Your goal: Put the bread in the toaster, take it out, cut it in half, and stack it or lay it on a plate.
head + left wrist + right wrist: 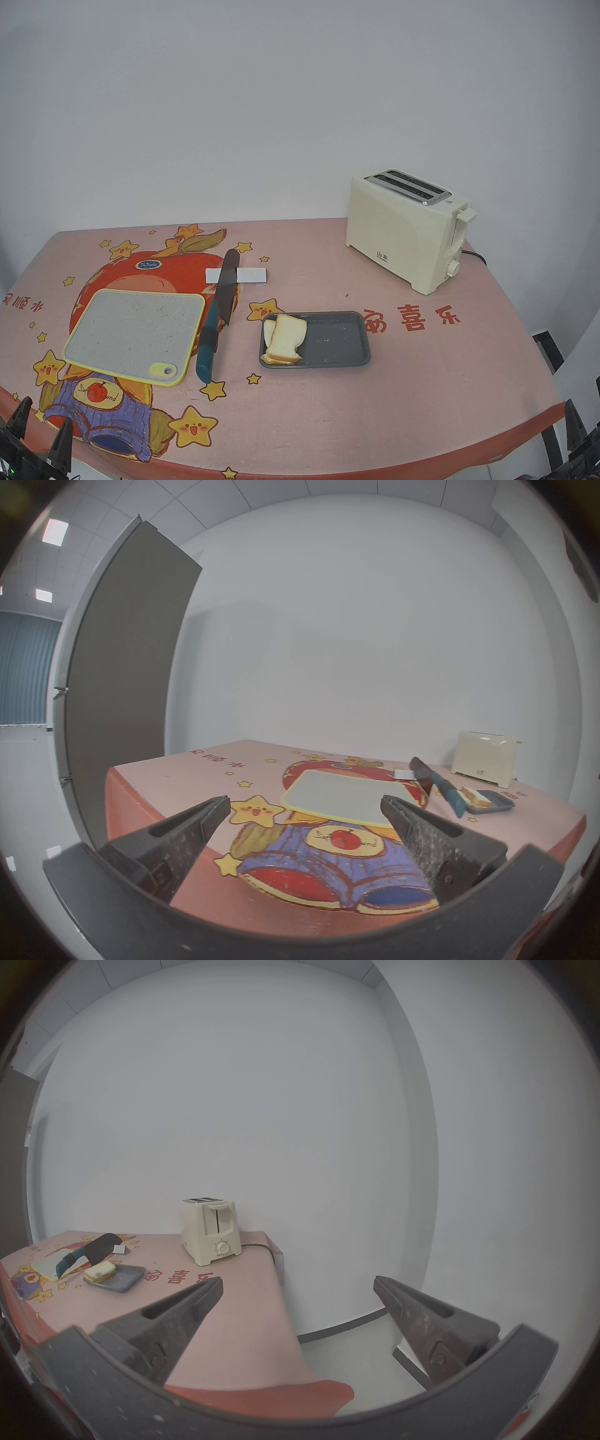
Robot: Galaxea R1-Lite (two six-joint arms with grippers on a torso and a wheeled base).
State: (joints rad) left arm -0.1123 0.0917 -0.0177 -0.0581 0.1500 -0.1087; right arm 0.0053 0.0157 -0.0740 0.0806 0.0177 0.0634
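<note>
Pink cartoon-print table, plain white wall behind it. Bread is found at the left end of a dark rectangular plate near the middle of the table. It looks like two or three slices leaned together, but that's hard to count from here. The toaster is set at the back right, well apart from the plate, lever up. A teal-handled knife is laid between the plate and a grey cutting board, its blade propped on a small white block. The left gripper is held off the table's near left edge, jaws spread wide, nothing gripped. The right gripper is held off the near right corner, likewise wide apart with nothing held.
</note>
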